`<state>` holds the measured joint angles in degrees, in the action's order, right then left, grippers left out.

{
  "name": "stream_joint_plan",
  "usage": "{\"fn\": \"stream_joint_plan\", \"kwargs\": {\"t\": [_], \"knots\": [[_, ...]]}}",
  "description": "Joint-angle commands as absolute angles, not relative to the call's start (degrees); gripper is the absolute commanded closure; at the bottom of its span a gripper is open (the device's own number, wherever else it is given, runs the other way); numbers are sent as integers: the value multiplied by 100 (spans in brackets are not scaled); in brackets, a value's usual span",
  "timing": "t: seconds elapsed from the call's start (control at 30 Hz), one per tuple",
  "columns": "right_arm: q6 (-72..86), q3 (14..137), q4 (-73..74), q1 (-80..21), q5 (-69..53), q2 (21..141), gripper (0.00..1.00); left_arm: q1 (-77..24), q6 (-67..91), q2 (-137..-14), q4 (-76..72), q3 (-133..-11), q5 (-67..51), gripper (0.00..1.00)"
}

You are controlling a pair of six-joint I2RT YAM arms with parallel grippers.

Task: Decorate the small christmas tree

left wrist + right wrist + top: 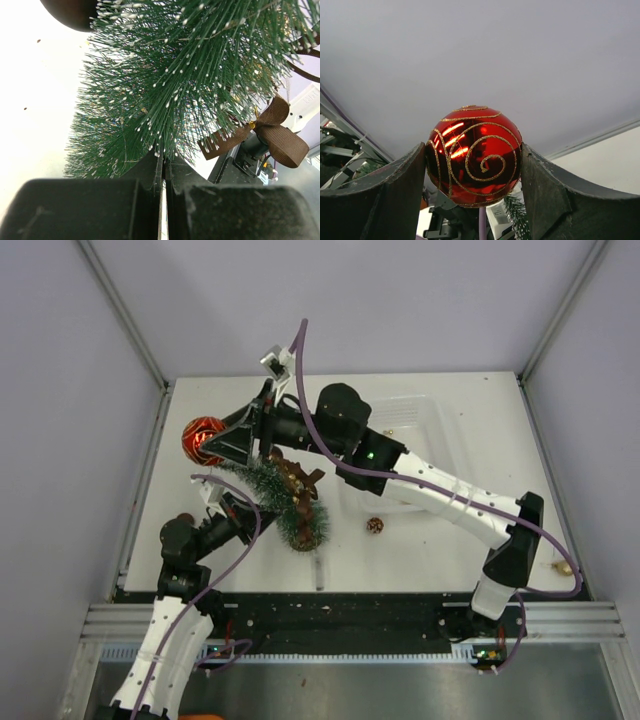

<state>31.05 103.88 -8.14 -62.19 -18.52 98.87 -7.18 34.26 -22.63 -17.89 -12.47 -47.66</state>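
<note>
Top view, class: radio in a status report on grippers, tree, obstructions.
Left gripper shut on frosted green bottle-brush tree, tilted. Right gripper shut on red gold-swirled bauble near tip. Nothing blocking.

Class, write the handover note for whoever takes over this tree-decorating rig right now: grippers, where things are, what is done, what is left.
Right gripper: shut on a red bauble, held up beside the tree's tip.
Left gripper: shut, tips in the bristles of the tree; whether it truly grips is unclear.
Tree: not upright, tip toward the far left of the table.
Done: a brown bow is on it.
Left: hang the red bauble; a small ornament lies by the clear bin.
</note>
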Motion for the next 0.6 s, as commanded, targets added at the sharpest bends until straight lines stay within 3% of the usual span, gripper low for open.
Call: {"fn": "stream_joint_plan", "kwargs": {"t": [0.0, 0.57], "knots": [[2997, 10468, -1055, -6275, -1863, 9501, 74, -729, 3357, -2206, -2109, -1239, -4676, 100], [2857, 9976, -941, -6214, -1784, 9211, 76, -703, 3375, -2162, -2074, -1248, -4632, 100]]}}
